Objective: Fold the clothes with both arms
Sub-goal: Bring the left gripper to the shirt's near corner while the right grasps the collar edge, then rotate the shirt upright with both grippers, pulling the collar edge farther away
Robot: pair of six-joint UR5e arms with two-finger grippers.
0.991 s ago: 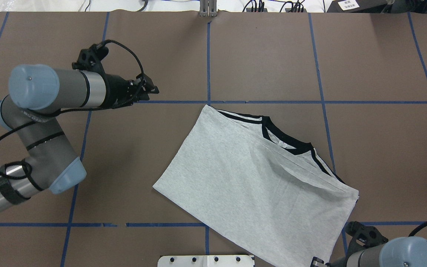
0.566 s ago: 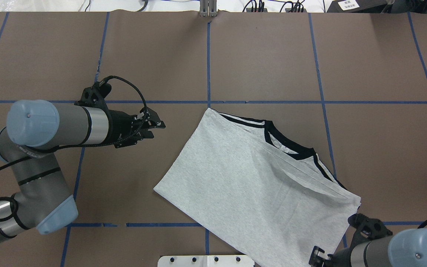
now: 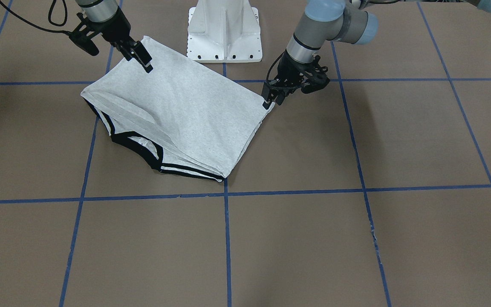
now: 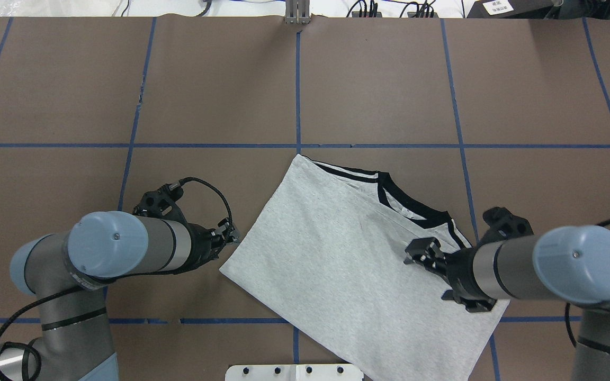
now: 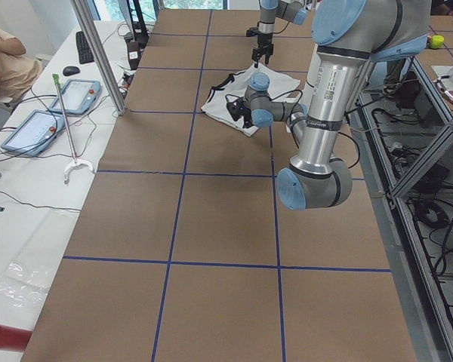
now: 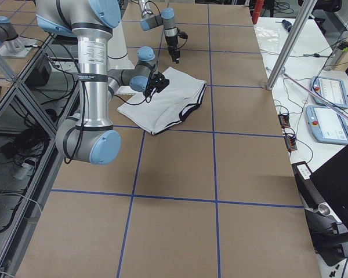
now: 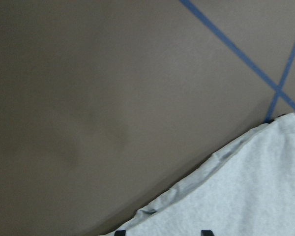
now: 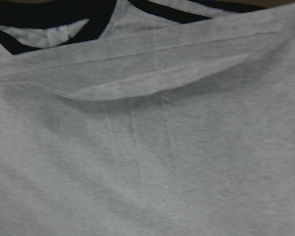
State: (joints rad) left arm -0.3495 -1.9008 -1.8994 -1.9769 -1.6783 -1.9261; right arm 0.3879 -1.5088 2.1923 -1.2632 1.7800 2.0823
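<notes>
T-shirt (image 4: pixel 347 254) lies folded, plain grey side up, flat and askew on the tabletop (image 4: pixel 389 79), close to the robot's side. Its black collar (image 4: pixel 411 209) is turned toward the far edge.

Left hand (image 4: pixel 229 236) is low at the shirt's corner on the robot's left, at the cloth's edge. The wrist view shows its fingertips (image 7: pixel 204 232) set apart over the hem, nothing clamped.

Right hand (image 4: pixel 416 251) hangs over the shirt's opposite side, just inboard of the sleeve fold, near the collar. Its fingers are parted wide, and they do not touch the cloth.
</notes>
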